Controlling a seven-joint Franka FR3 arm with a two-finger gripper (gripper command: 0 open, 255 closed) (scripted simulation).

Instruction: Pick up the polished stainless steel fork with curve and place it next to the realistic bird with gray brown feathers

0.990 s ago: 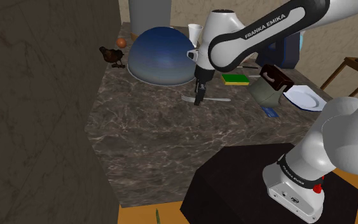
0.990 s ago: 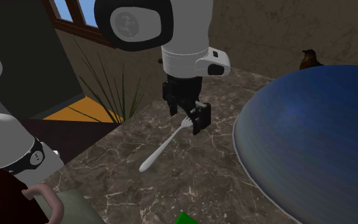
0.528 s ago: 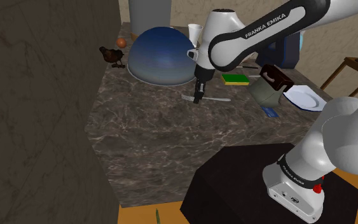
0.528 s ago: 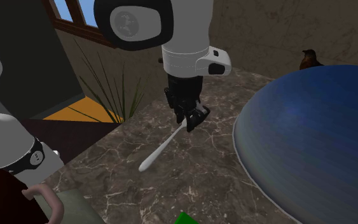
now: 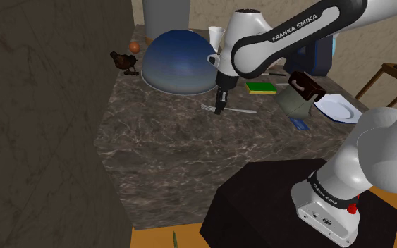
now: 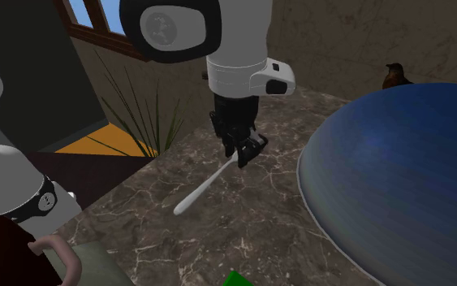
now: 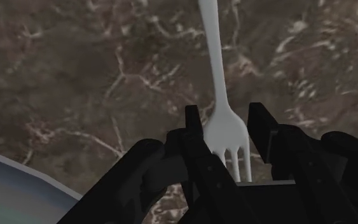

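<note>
Two fingers (image 7: 194,124) pinch the fork (image 7: 217,76) at its head, so lift gently. Left of the blue dome (image 5: 178,60) in the shoulder view stands the bird (image 5: 125,61), your goal. Just off the dome's near right rim, the end effector (image 5: 221,107) hangs straight down over the counter (image 5: 161,141), wrist vertical, fork in its grip. Rise level, since I'd expect the long handle to swing, then skirt the dome's near side.
</note>
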